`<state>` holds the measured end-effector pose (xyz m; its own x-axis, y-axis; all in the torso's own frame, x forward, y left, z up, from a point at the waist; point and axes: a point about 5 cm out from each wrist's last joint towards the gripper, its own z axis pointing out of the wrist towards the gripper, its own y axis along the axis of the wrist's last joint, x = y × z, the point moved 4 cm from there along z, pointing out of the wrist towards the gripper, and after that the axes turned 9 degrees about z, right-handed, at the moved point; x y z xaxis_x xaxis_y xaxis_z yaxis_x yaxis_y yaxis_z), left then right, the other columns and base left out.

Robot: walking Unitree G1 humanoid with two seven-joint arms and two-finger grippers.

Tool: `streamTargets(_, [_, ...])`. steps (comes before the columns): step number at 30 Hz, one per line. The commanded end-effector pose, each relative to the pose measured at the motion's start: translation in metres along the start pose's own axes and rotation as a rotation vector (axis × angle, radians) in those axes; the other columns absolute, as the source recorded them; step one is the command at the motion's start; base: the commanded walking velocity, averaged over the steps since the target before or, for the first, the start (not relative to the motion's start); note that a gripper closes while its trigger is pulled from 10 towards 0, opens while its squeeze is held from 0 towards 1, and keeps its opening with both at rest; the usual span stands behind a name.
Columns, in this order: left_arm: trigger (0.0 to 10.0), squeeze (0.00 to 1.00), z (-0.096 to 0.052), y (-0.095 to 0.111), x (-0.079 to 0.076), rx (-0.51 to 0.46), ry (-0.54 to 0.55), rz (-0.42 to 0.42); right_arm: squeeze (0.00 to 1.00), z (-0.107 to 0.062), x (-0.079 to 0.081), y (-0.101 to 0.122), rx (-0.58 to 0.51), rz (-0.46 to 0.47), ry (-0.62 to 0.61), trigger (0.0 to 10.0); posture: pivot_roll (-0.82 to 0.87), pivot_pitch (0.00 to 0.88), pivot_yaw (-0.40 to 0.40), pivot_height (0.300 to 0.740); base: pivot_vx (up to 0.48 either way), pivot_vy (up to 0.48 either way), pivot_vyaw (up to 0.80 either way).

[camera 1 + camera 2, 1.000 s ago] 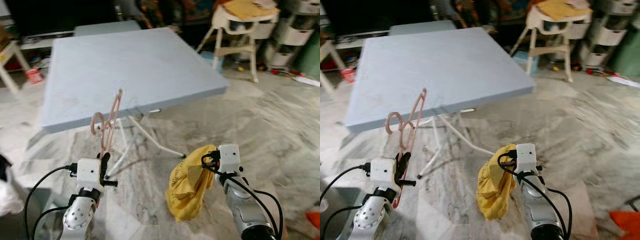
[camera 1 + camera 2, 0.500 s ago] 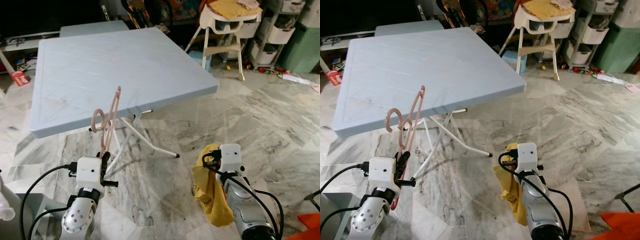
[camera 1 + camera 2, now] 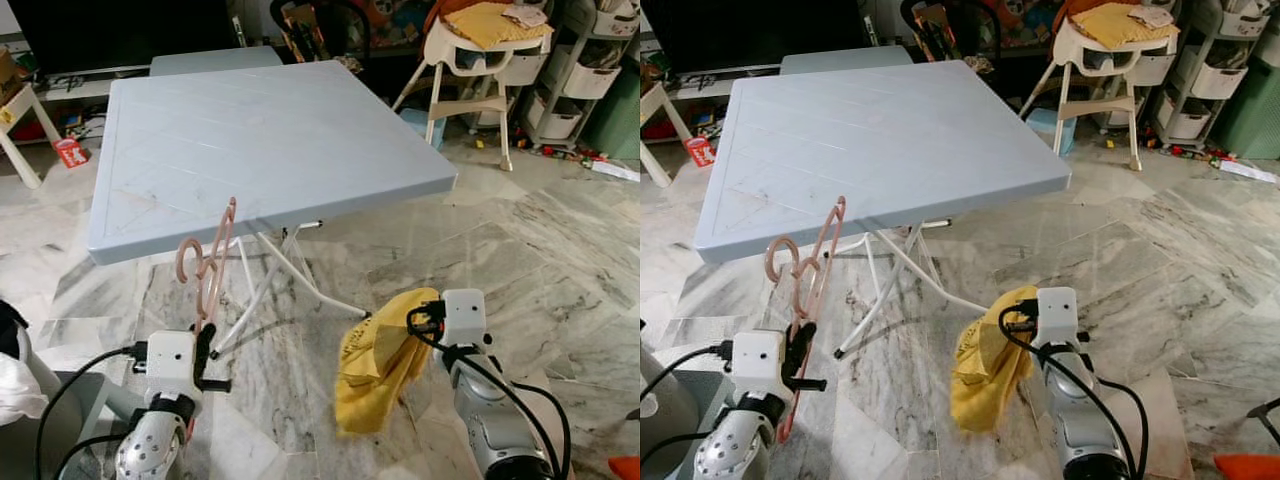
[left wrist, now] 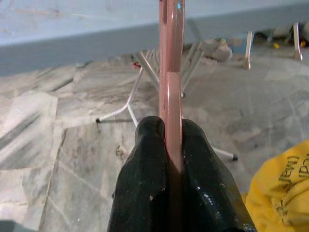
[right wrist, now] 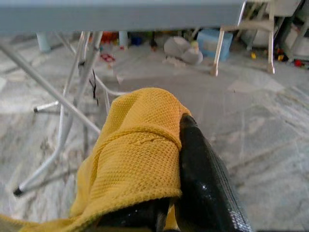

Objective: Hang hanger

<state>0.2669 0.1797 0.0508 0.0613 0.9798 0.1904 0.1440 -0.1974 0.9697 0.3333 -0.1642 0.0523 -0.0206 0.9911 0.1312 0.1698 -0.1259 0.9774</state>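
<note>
The left gripper (image 4: 170,140) has both black fingers (image 4: 147,159) pinched tight on a pink hanger (image 3: 210,270), gripping it low down on the frame. The hanger sticks up out of the gripper pretty much upright, edge-on to the robot, with the hook curling out toward the robot's left side. Its top lines up with the front edge of the grey-blue folding table (image 3: 270,130), which stands just ahead of the gripper; can't tell if it actually touches.

Over on the other side, the right gripper (image 5: 169,164) is clamped on a yellow mesh cloth (image 3: 985,365). The cloth bunches over the fingers and the rest droops down below and to the inside of that gripper, hanging over the marble floor (image 3: 540,250).

Past the table's white legs (image 3: 265,285), ahead and off to the right of both grippers, there's a white high chair (image 3: 1100,60) with a yellow pad on the seat, and storage bins (image 3: 585,75) beyond that.
</note>
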Motion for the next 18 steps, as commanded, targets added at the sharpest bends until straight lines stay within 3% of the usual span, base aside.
streamTargets(1, [10.0, 0.0, 0.006, 0.018, 0.006, -0.055, 0.003, 0.02, 0.0, 0.005, 0.001, 0.032, -0.109, 0.036, -0.013, 10.0, -0.06, 0.0, 0.017, 0.74, 0.0, 0.0, 0.0])
streamTargets(8, [10.0, 0.0, 0.011, 0.028, 0.005, -0.091, -0.038, 0.071, 0.0, 0.005, -0.002, 0.045, -0.173, 0.089, -0.058, 10.0, -0.06, 0.0, 0.061, 0.74, 0.0, 0.0, 0.0])
streamTargets(13, [10.0, 0.0, 0.018, 0.025, 0.003, -0.068, -0.093, 0.107, 0.0, -0.003, -0.004, 0.023, -0.132, 0.125, -0.113, 10.0, -0.07, 0.0, 0.139, 0.74, 0.0, 0.0, 0.0])
streamTargets(18, [10.0, 0.0, 0.023, 0.022, 0.004, -0.052, -0.119, 0.132, 0.0, -0.006, -0.004, 0.018, -0.126, 0.142, -0.133, 10.0, -0.07, 0.0, 0.163, 0.74, 0.0, 0.0, 0.0])
